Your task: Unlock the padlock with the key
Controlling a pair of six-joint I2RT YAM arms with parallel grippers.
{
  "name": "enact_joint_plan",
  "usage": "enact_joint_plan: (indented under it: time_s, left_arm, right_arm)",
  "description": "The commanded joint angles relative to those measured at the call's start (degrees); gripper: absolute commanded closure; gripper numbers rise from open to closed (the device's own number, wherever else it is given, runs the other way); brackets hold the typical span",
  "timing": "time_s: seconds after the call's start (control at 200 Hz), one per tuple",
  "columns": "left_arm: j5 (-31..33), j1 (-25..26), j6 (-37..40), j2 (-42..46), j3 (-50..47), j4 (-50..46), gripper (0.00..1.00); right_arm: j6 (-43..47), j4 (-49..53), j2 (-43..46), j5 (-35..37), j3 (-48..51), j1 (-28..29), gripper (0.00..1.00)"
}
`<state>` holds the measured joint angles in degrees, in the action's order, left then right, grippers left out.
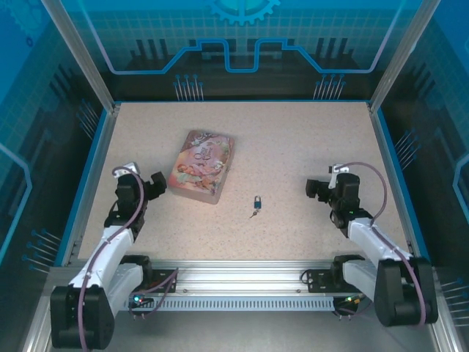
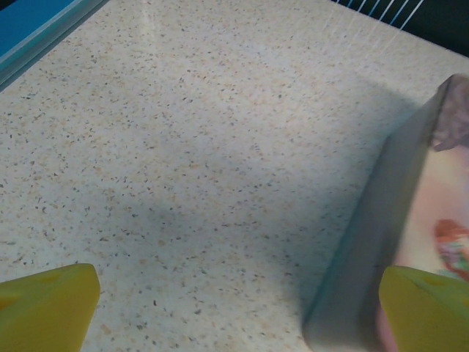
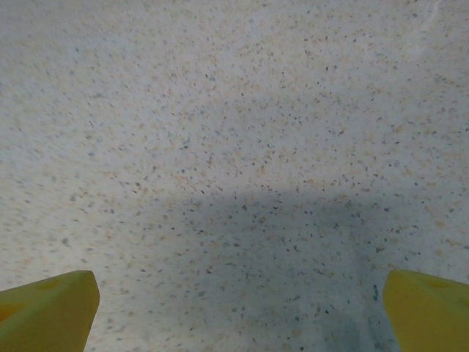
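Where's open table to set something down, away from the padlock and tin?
Bare: the far right stretch between the tin and the right wall, and the strip behind the tin. Also the patch between the padlock and the right claw. Crowded: left claw beside the tin, key right by the padlock.

A tiny blue padlock (image 1: 258,202) with a thin silvery shackle is seen lying on the bench (image 1: 293,147), between the left fingers (image 1: 157,183) and the right fingers (image 1: 315,188), well apart from both. A tiny dark key (image 1: 253,214) is laid just beside its near end; contact cannot be told.
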<state>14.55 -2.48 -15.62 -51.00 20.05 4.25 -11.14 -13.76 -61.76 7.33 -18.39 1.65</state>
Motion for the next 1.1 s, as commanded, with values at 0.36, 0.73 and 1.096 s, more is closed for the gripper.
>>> enact_joint_plan:
  time_s: [0.36, 0.73, 1.096]
  left_arm:
    - [-11.8, -0.1, 10.4, -20.2, -6.5, 44.3, 0.01]
    - [-15.5, 0.0, 13.9, -37.5, -4.3, 59.4, 0.01]
    - [-13.8, 0.6, 14.3, -37.8, 1.4, 49.2, 0.01]
  right_arm:
    - [7.5, -43.8, -23.1, -9.0, 2.0, -2.9, 0.0]
    - [11.2, -29.8, -24.4, -5.4, -6.1, 0.9, 0.0]
    - [11.8, -29.4, -24.4, -4.1, -6.4, 1.8, 0.0]
